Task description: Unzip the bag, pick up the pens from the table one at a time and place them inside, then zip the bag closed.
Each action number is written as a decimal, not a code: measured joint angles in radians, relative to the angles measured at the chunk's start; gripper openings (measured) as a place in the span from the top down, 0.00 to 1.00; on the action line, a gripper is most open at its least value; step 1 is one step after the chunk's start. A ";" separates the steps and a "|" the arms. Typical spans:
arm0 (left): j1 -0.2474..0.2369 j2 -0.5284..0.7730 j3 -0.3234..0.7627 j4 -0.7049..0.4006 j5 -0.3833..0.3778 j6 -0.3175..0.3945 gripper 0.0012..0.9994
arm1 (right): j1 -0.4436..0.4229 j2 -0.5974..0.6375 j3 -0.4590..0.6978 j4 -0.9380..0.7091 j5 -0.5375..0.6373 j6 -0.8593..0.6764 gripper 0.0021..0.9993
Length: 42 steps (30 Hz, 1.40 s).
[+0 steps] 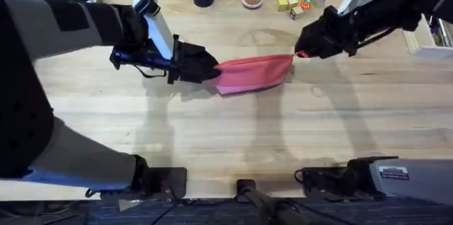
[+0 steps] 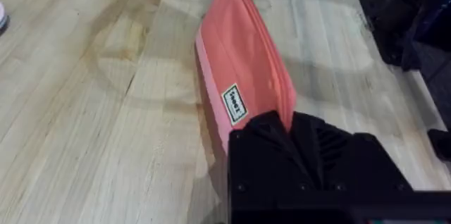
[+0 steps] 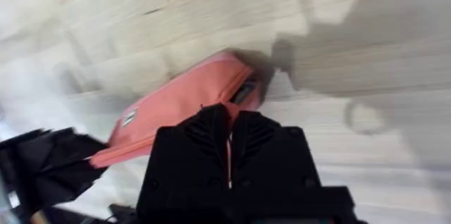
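The bag [image 1: 251,73] lies on the counter [image 1: 283,133], left fingers [image 1: 209,71] clamped on its left end, right fingers [image 1: 301,53] pinched together on its zipper pull.

A small white label [image 2: 235,105] sat sewn on the side of the pink bag [image 2: 243,62], just ahead of the left gripper [image 2: 304,143] that pinched the bag's end. It carried dark print in a thin frame, but the letters were too small for me to read.
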 joint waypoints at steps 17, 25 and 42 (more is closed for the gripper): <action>-0.009 0.000 0.000 0.000 0.003 0.000 0.96 | 0.000 0.090 0.000 0.020 0.138 -0.010 0.97; 0.003 0.000 -0.001 -0.010 -0.024 0.000 0.96 | -0.035 0.078 0.026 0.034 0.223 -0.041 0.50; 0.024 0.000 -0.004 -0.011 -0.023 -0.001 0.07 | -0.071 -0.175 0.047 -0.035 0.257 -0.161 0.00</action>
